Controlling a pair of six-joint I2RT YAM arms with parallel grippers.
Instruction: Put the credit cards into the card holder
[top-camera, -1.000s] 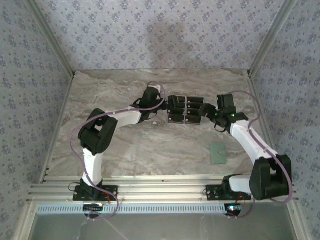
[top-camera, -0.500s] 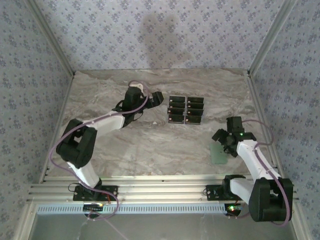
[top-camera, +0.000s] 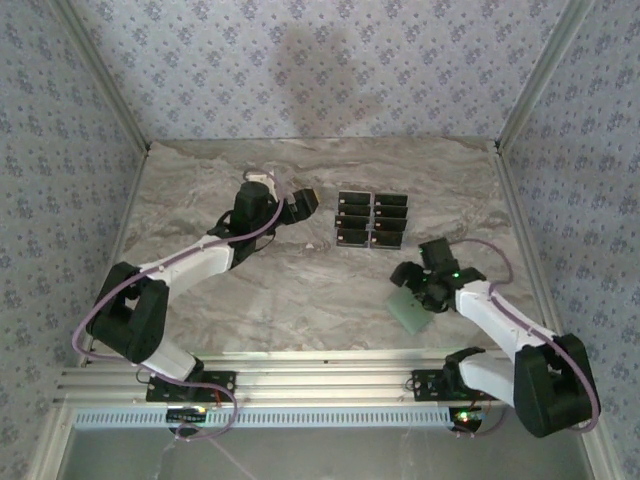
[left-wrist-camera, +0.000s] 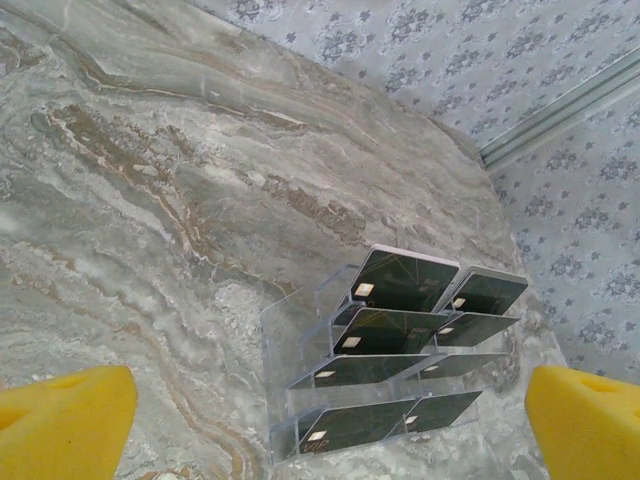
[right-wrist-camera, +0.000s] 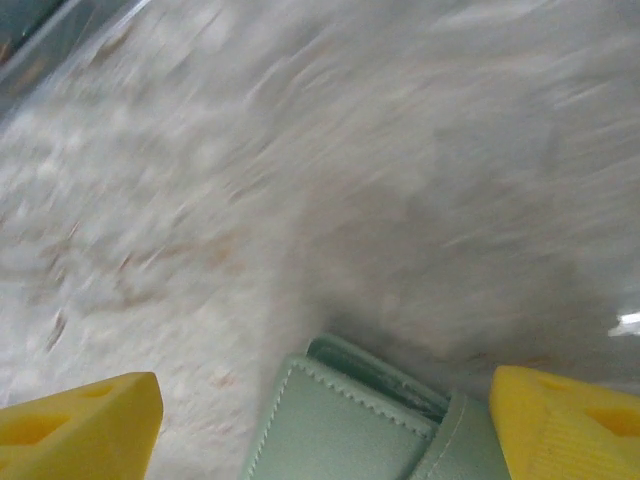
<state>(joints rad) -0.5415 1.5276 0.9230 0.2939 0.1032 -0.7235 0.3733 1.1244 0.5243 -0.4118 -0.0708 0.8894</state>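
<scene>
Several black credit cards (top-camera: 372, 220) stand in a clear tiered rack at the back of the table. They lie just ahead of my left gripper (left-wrist-camera: 325, 425), whose yellow fingers stand wide open and empty; from above that left gripper (top-camera: 301, 203) is left of the rack. The pale green card holder (top-camera: 404, 310) sits tilted at the front right under my right gripper (top-camera: 415, 288). In the right wrist view the card holder (right-wrist-camera: 350, 425) stays sharp between the wide-set jaws of my right gripper (right-wrist-camera: 325, 420) while the table is blurred. It touches the right finger (right-wrist-camera: 560, 420).
The clear acrylic rack (left-wrist-camera: 285, 345) has two columns of slanted slots. The marble table (top-camera: 300, 290) is bounded by patterned walls at the back and sides. A metal rail (top-camera: 320, 370) runs along the near edge by the arm bases.
My right arm swung from the card rack down to the card holder, and the holder has shifted left and turned. My left arm drew back to the left of the rack.
</scene>
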